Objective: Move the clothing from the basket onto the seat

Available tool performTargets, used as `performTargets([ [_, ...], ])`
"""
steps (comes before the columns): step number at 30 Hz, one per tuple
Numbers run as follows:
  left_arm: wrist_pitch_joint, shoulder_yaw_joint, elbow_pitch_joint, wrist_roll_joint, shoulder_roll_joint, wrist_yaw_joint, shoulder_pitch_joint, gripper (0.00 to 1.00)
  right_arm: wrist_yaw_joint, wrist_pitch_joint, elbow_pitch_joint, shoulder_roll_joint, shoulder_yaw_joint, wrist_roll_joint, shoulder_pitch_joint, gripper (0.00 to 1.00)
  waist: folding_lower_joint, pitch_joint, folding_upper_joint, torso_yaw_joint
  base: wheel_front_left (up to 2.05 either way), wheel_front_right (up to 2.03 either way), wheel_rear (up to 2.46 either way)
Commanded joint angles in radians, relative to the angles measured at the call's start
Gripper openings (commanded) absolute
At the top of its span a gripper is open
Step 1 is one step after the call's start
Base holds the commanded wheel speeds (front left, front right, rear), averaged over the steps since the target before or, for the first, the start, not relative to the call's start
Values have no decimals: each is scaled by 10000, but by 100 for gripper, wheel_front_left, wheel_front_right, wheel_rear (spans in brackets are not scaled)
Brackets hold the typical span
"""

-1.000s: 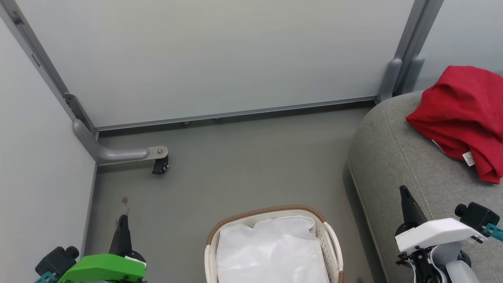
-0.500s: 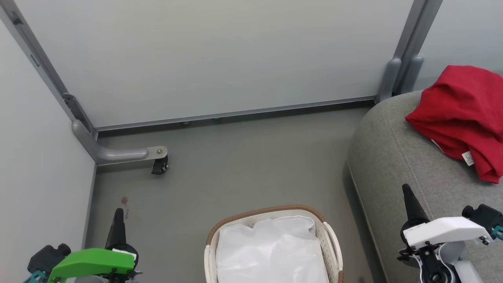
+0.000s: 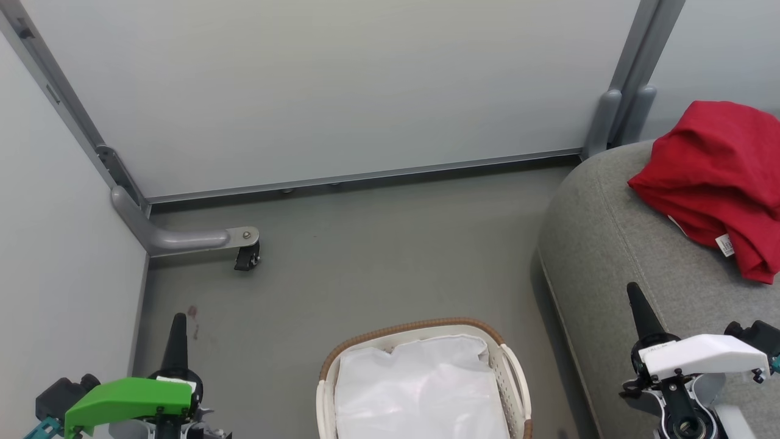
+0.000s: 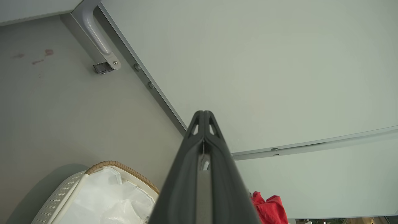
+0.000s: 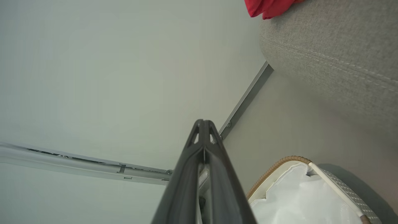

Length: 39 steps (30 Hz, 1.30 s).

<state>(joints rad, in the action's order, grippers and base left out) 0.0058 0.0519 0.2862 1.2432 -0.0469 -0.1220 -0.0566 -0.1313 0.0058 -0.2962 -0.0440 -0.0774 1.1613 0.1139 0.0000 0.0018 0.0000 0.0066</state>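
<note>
Red clothing (image 3: 719, 177), grey seat (image 3: 609, 244), white brown-rimmed basket (image 3: 414, 327).

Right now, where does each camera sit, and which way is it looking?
Head view: on the head, looking down at floor, basket, seat; left gripper and right gripper at bottom corners.
Left wrist view: on that wrist, looking along its shut gripper at the wall.
Right wrist view: likewise, from the right wrist.
Shared: all show basket and red clothing.

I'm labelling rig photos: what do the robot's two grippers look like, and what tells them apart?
The left gripper wears a bright green cover; the right gripper wears a white cover. Both have long, dark, tapering jaws with small triangular cut-outs near the end.
</note>
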Motion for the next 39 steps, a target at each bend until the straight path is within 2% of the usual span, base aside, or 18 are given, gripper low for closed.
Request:
performTargets([
  [1,66,62,-139,242,-42,-37,-239,0,5,71,149,-61,-47,300,3,0,0,1,0,-2,0,0,0],
  [39,890,529,-377,2964,-53,-91,-508,0,7,893,461,-85,-314,3605,-75,0,0,9,0,-49,0,0,0],
])
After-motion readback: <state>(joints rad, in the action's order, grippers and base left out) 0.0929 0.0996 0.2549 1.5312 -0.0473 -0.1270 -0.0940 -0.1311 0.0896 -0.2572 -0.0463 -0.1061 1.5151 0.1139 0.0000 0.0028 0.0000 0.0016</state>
